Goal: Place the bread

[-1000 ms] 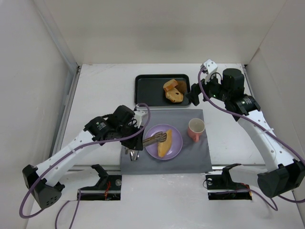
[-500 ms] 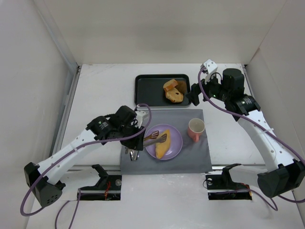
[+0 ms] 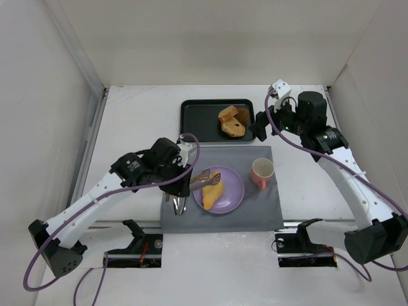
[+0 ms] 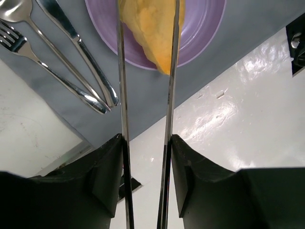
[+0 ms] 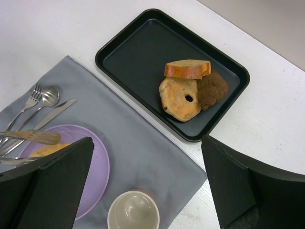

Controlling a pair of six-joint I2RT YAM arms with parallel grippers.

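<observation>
- White tabletop [image 3: 140, 108], walled in by pale panels, carries a grey mat [image 3: 264, 207] at its near edge.
- On the mat's left side we see the cutlery [image 3: 177, 205] lying just beside the purple plate [image 3: 234, 186].
- Our left gripper [image 3: 218, 178] reaches in from the left, and the long thin tongs it holds pinch the bread [image 4: 147, 28] from both sides.
- The bread is over the plate's left half, its near tip poking past the rim above the mat; we cannot tell whether it is lifted off.
- Right of the plate, a pink cup [image 3: 262, 172] stands upright on the mat.
- Beyond the mat, a black tray [image 3: 201, 118] holds a ring-shaped piece [image 5: 183, 100], a slice [image 5: 187, 69] and a dark brown chunk [image 5: 213, 90], all touching.
- Our right gripper [image 5: 147, 140] hovers by the tray's right end, fingers spread wide, holding nothing.
</observation>
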